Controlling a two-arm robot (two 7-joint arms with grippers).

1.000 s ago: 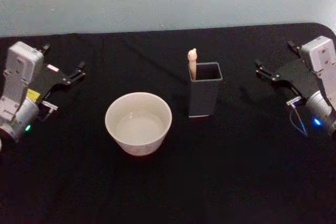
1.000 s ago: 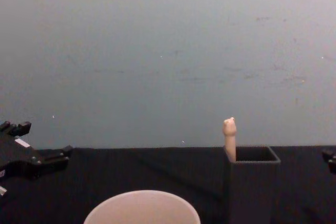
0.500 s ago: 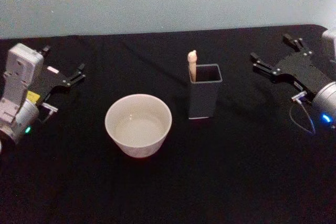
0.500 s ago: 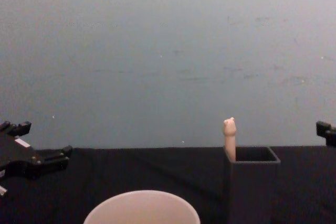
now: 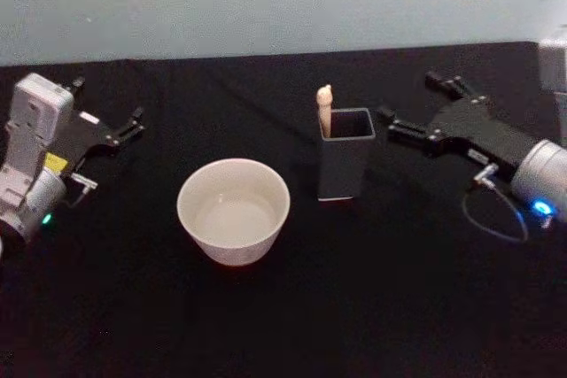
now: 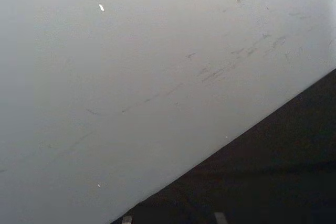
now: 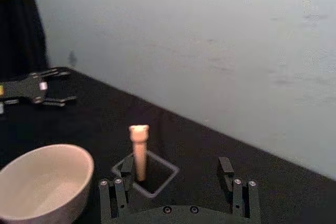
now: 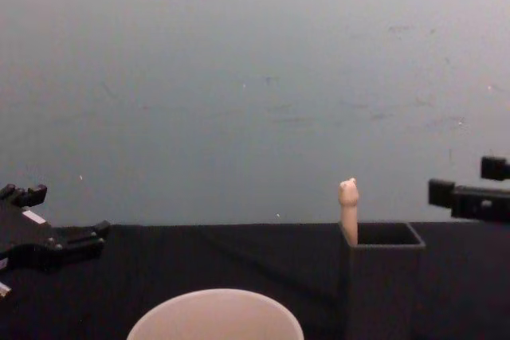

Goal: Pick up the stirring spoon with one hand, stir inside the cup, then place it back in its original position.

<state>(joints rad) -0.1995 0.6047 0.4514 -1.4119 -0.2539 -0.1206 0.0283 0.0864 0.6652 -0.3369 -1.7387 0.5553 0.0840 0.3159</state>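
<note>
Black table (image 5: pixel 354 289): the stirring spoon (image 5: pixel 324 108) stands upright in the dark grey box (image 5: pixel 344 165), its beige knobbed handle poking out, beside the cream cup (image 5: pixel 232 245). Near the box hovers the right hand (image 5: pixel 407 96), spread apart; the left hand (image 5: pixel 106 102) sits parked, also spread.

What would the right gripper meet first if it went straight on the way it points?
Probably the spoon handle standing out of the grey box: the right gripper, open, is level with its knob, though depth is unclear.
</note>
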